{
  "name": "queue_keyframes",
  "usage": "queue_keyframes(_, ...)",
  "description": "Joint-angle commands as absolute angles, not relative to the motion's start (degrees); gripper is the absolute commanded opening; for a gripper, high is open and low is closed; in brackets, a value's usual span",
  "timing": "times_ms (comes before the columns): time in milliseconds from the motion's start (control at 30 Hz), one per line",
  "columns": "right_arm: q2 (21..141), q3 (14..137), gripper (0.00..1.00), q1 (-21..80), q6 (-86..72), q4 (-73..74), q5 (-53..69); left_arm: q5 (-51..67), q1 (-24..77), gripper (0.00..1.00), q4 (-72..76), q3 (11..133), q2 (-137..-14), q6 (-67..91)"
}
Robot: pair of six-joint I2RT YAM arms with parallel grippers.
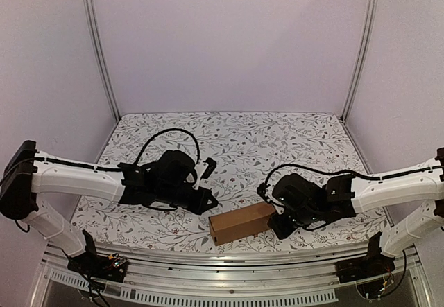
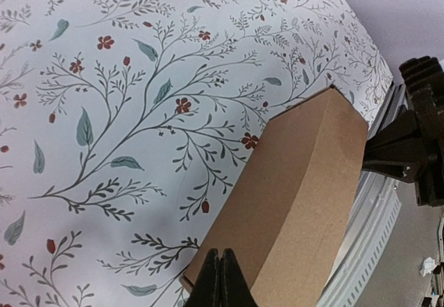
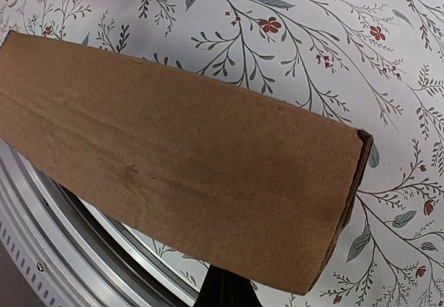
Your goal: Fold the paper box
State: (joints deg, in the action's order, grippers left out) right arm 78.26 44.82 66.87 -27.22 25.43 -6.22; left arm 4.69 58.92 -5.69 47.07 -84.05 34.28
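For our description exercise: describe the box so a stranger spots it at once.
Find the floral table. At its near edge, between the left gripper and right gripper, lies the box. Both are black; it is plain brown cardboard, long and narrow.

Counter [image 1: 236, 130]: white covering printed with grey-green sprigs and small red flowers, spreading beyond and to either side of the left end effector [image 1: 207, 202] and right end effector [image 1: 281, 227]. Plain pale lilac back wall [image 1: 229, 44] far beyond both. Aluminium uprights [image 1: 100, 50] stand at the back corners. Slotted aluminium rail [image 1: 229, 258] runs along the near side of both. Light even and diffuse.
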Motion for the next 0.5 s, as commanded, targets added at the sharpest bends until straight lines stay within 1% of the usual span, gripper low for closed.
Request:
queue_keyframes(0,81.1,43.6,0.00,67.2,-30.6,20.4,-10.9,7.8,58.1,0.00,-5.3,48.0,-86.5,34.8)
queue_keyframes(267,86.4,46.8,0.00,67.0,-33.3,17.2,-16.7,10.3,58.1,0.00,-1.4,45.8,-89.0,36.7)
queue_keyframes(467,90.7,50.9,0.00,65.3,-33.5,13.5,-16.4,12.4,58.2,0.00,1.0,45.7,-90.0,37.3)
